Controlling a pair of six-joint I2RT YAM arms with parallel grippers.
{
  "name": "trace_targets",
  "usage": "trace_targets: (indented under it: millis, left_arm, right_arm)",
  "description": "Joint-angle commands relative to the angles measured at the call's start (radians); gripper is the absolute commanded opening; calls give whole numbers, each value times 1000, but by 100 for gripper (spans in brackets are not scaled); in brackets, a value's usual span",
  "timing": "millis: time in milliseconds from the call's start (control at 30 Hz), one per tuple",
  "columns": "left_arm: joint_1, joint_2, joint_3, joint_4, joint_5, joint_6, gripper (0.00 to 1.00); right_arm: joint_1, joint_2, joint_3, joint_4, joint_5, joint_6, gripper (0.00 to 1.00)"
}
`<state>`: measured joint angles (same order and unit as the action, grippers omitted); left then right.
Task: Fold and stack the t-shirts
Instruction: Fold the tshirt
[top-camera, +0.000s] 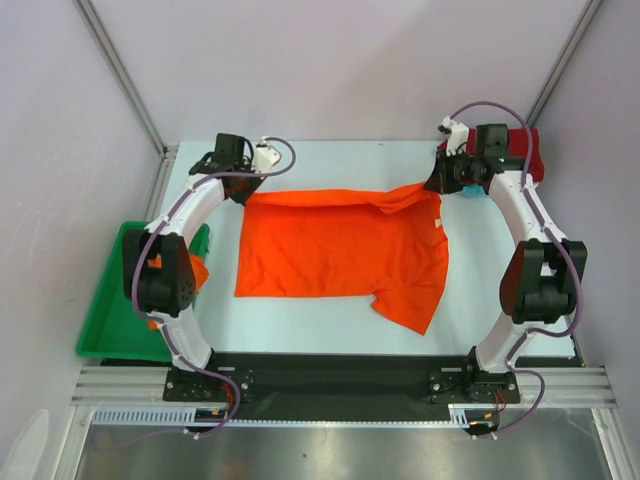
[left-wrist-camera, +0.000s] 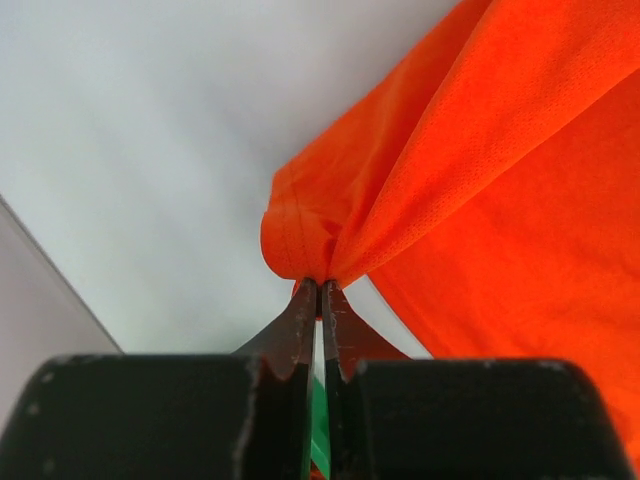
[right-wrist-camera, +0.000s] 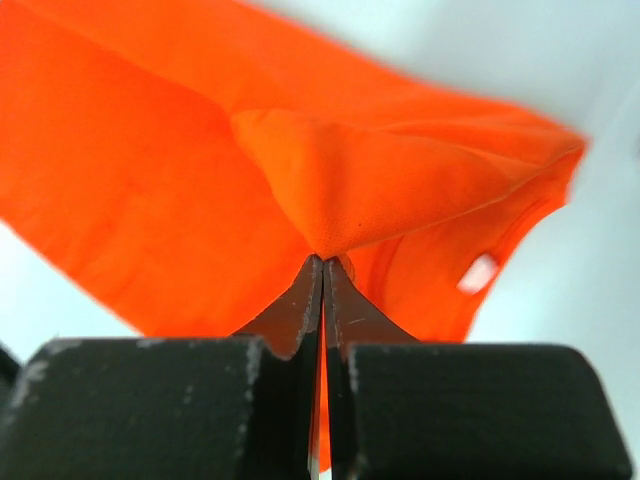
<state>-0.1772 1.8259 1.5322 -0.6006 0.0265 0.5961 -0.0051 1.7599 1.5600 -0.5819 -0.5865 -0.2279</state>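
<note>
A bright orange t-shirt (top-camera: 340, 255) lies spread on the pale table, its far edge lifted at both corners. My left gripper (top-camera: 247, 192) is shut on the shirt's far left corner (left-wrist-camera: 300, 245). My right gripper (top-camera: 436, 186) is shut on the far right corner, a bunched fold (right-wrist-camera: 340, 190). A white label (right-wrist-camera: 478, 272) shows inside the neck. A dark red t-shirt (top-camera: 530, 152) lies folded at the far right behind the right arm, with a bit of turquoise cloth (top-camera: 472, 188) under it. More orange cloth (top-camera: 192, 270) sits in the green tray.
A green plastic tray (top-camera: 112, 310) stands at the left table edge beside the left arm. Grey walls and metal frame posts close in the table at the back and sides. The black base plate (top-camera: 340, 375) runs along the near edge.
</note>
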Motion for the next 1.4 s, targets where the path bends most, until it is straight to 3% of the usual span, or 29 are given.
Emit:
trace_targets:
  millis: [0, 100, 133, 167, 200, 367, 500, 567, 767, 1367]
  left_arm:
    - [2, -63, -52, -22, 47, -42, 7]
    - [2, -103, -87, -56, 49, -59, 14]
    - [4, -125, -115, -39, 40, -68, 22]
    - [4, -144, -118, 8, 32, -74, 38]
    - [-8, -25, 8, -16, 0, -106, 50]
    - [2, 142, 239, -59, -16, -131, 48]
    - [16, 263, 331, -91, -17, -151, 44]
    - [25, 292, 341, -102, -5, -171, 40]
    - [27, 323, 313, -77, -23, -191, 38]
    - [30, 530, 414, -64, -118, -183, 35]
  right_arm:
    - [31, -69, -83, -71, -39, 12, 0]
    - [30, -102, -129, -107, -44, 9, 6]
    - [31, -111, -129, -102, -41, 1, 23]
    - [33, -120, -126, -51, -14, 5, 32]
    - [34, -35, -33, 20, 13, 40, 42]
    - [17, 133, 130, 21, 5, 39, 40]
    - [13, 280, 262, -15, 28, 6, 36]
    - [-24, 314, 284, -16, 37, -17, 31]
    - [-42, 346, 227, -29, 76, -83, 30]
    - [-6, 555, 313, -15, 148, -102, 29]
